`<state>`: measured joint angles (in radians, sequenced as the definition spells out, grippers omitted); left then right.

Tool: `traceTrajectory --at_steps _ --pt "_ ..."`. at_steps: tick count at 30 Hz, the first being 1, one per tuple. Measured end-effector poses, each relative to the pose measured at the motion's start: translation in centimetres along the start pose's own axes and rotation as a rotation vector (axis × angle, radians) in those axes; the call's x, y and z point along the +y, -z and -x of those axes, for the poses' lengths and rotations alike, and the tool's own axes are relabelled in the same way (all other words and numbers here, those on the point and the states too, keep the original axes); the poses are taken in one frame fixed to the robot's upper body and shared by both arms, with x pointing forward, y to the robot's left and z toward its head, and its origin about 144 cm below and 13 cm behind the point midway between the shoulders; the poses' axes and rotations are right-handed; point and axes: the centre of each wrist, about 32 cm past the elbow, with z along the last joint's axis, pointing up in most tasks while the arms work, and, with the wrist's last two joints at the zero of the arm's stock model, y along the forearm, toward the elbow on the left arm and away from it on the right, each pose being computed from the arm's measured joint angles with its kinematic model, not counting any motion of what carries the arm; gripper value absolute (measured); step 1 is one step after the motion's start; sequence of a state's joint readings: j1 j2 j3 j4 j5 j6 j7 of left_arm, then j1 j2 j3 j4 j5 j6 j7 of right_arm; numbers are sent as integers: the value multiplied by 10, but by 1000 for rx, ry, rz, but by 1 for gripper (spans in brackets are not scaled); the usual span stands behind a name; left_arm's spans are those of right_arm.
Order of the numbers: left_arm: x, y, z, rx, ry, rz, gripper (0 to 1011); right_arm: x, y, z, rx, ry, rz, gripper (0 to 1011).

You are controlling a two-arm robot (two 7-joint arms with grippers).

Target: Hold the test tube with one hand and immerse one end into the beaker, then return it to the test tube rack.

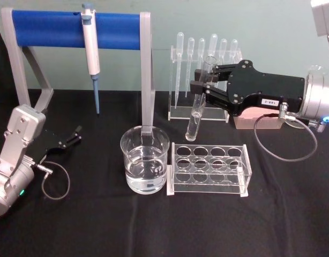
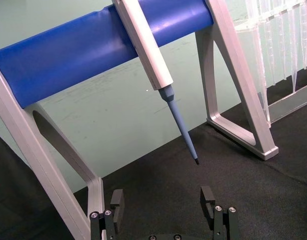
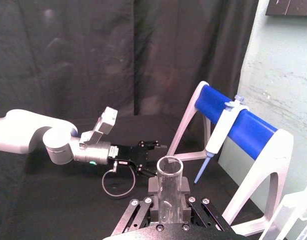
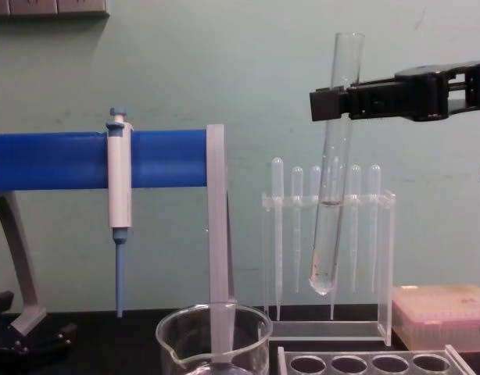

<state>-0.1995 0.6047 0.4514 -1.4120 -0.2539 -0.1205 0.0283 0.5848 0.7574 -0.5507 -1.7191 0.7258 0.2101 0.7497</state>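
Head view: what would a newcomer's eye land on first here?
The test tube, gripped near its top by the right gripper, hanging tilted in the air behind the clear rack. Next come the beaker holding clear liquid at centre and the white pipettor hung on the blue bar, back left. The left gripper sits open at far left.

The right black two-jaw gripper (image 1: 203,80), on its silver cylindrical wrist (image 1: 314,99), reaches in level from the right, held high, jaws clamped on the clear glass test tube (image 1: 195,115). The left black gripper (image 1: 74,135) sits low at the left, jaws parted, apparently resting, on a bent silver-white arm (image 1: 14,155).
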Motion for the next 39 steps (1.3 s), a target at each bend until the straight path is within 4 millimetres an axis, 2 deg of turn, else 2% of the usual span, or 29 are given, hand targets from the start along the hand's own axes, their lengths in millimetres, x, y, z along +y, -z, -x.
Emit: traceTrajectory --at_steps 39 --pt "0 0 0 0 0 0 1000 0 0 0 0 0 0 227"
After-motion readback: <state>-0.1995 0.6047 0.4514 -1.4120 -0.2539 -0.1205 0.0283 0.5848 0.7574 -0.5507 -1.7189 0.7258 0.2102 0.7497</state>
